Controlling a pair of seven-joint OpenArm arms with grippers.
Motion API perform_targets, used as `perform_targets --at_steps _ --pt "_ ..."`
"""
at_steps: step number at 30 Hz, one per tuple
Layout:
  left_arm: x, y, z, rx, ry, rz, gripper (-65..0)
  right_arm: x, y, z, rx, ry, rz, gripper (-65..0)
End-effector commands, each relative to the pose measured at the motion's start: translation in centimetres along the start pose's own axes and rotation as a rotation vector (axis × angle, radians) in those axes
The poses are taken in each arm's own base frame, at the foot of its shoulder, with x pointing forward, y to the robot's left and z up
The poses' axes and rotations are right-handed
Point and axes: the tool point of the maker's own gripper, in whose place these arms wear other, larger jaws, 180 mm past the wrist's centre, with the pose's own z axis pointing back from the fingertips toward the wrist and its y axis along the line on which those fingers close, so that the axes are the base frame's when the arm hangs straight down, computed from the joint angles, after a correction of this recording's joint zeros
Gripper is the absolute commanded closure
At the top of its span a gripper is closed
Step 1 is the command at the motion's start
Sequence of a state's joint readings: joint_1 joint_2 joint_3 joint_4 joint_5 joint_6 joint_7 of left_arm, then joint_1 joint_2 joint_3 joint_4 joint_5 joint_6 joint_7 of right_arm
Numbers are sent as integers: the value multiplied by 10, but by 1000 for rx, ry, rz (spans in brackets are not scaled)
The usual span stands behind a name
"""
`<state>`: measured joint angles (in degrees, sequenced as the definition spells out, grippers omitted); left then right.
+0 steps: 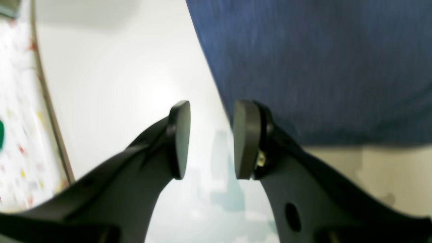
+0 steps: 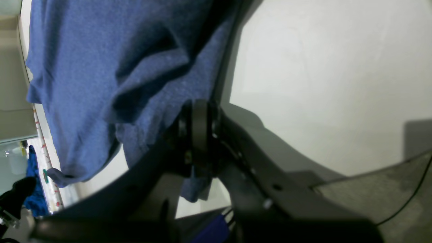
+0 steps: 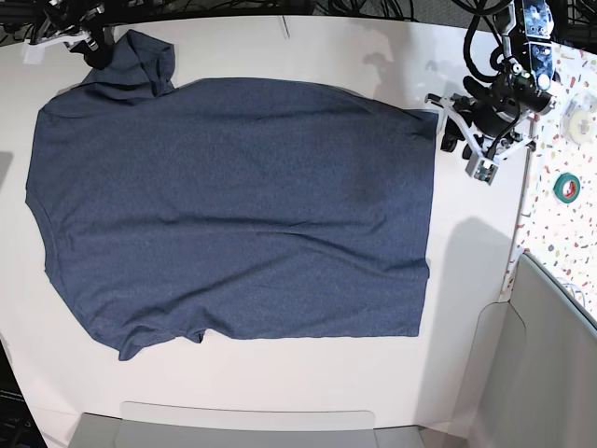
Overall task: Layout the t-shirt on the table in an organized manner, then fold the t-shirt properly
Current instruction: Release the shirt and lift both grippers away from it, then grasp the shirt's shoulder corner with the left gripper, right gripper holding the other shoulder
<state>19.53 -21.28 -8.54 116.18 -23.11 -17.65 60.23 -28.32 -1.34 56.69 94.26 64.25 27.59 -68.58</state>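
The dark navy t-shirt (image 3: 233, 205) lies spread flat on the white table (image 3: 466, 280), with one corner bunched up at the far left. My right gripper (image 3: 96, 49) is at that corner. The right wrist view shows this gripper (image 2: 199, 135) shut on a fold of the t-shirt (image 2: 101, 67). My left gripper (image 3: 455, 140) hovers just off the shirt's far right corner. In the left wrist view the left gripper (image 1: 212, 140) is open, with bare table (image 1: 118, 84) between its pads, and the t-shirt edge (image 1: 303, 67) lies beside the right pad.
A speckled strip (image 3: 560, 224) runs along the table's right side, carrying a green tape roll (image 3: 565, 187) and a white roll (image 3: 578, 121). Grey panels (image 3: 550, 355) stand at the near right and along the near edge. Cables (image 3: 373, 7) crowd the far edge.
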Motion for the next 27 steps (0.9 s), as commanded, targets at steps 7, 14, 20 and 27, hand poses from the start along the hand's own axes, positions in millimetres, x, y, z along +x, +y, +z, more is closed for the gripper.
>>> perform_targets --at_steps 7,14,20,27 --pt "-4 31 14 100 -37 117 -215 11 -15 12 -66 20 51 0" --pt "-9 39 4 125 -39 351 -215 9 -14 11 -62 23 46 0" --pt "-14 15 -23 20 85 455 -216 10 -13 10 -60 21 48 0" --pt "-38 1 -30 -32 199 485 -217 9 -15 11 -66 25 48 0"
